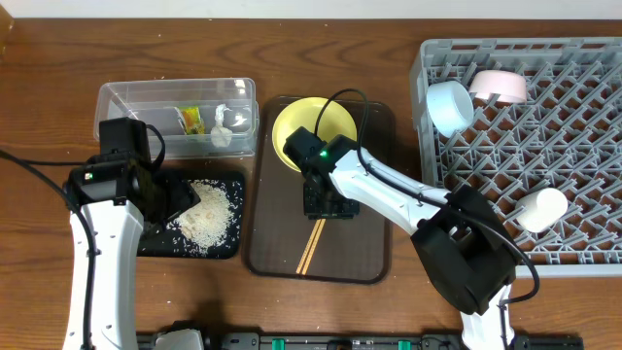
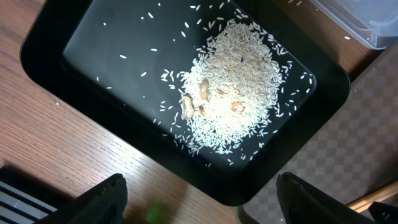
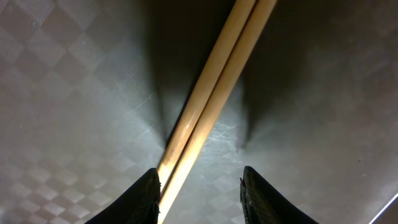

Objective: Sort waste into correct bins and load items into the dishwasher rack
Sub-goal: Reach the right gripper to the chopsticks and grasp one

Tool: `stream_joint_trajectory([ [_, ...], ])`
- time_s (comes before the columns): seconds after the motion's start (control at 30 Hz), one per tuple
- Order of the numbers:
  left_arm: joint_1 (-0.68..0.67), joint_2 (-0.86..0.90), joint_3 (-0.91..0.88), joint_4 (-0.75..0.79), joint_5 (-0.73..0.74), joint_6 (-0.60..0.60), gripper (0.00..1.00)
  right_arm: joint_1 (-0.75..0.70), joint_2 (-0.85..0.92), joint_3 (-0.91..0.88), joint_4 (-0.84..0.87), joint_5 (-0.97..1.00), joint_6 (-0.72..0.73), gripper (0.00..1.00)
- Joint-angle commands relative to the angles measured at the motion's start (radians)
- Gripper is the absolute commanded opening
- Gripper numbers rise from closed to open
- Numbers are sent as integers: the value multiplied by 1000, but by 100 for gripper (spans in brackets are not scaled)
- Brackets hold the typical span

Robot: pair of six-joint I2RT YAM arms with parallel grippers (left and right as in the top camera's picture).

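Two wooden chopsticks (image 1: pixel 313 245) (image 3: pixel 211 99) lie side by side on the dark brown serving tray (image 1: pixel 369 243). My right gripper (image 1: pixel 321 201) (image 3: pixel 199 199) is open just above them; the sticks pass between its fingers, close to the left one. A yellow plate (image 1: pixel 296 126) sits at the tray's far end. My left gripper (image 1: pixel 178 199) (image 2: pixel 202 205) is open and empty over the black tray (image 1: pixel 155 241) (image 2: pixel 56 37), which holds the rice heap (image 1: pixel 207 214) (image 2: pixel 233 93). The clear tub (image 1: pixel 126 97) holds the green-yellow wrapper (image 1: pixel 191 119) and a white scrap (image 1: pixel 222 133).
The grey dishwasher rack (image 1: pixel 583 146) fills the right side. In it lie a light blue bowl (image 1: pixel 449 105), a pale cup (image 1: pixel 501 87) and a white bowl (image 1: pixel 541 209). A corner of the clear tub (image 2: pixel 367 18) shows in the left wrist view.
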Motion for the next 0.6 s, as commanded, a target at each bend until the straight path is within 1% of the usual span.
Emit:
stream_joint_trajectory([
  [0.0, 5, 6, 7, -6, -1, -9, 80, 8, 6, -21, 3, 43, 40, 41],
  [0.27, 5, 6, 7, -6, -1, -9, 80, 11, 6, -75, 59, 46, 40, 41],
  [0.57, 5, 6, 7, -6, -1, -9, 80, 13, 6, -79, 46, 79, 40, 41],
])
